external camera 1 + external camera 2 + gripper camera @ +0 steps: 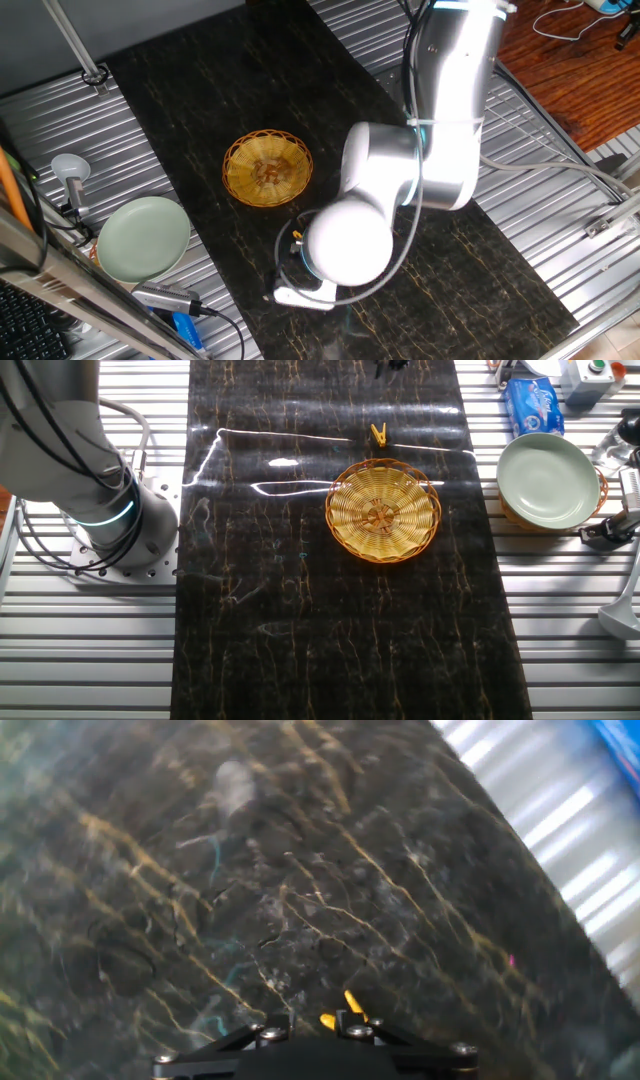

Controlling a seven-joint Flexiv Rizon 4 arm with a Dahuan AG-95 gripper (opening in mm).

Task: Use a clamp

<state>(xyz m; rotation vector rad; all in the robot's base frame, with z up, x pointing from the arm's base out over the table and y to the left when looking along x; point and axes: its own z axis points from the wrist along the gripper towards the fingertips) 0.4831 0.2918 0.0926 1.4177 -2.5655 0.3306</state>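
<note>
Tool state first: from the hand view I only get the black base of the tool (312, 1045) along the bottom edge, with a sliver of orange-yellow poking up right at its middle, so I cannot tell whether the fingers are spread or pressed together. That sliver is the clamp (340, 1011), sitting just ahead of the tool against the dark marbled counter (300, 870); whether anything touches it, I can't make out.

From the other fixed view, I see the clamp (378, 434) standing on the counter (280, 610) just beyond the far rim of the woven basket (383, 511), close to it but apart. The basket looks empty there. A pale green plate (548, 480) sits off the dark mat on the ribbed metal to the right, with a blue packet (534, 405) past it.

From one fixed view, the arm's white elbow (350, 240) blocks my line to most of the tool. The basket (268, 168) lies beside the arm, and the green plate (143, 238) sits well apart from it, near the frame's left edge.
</note>
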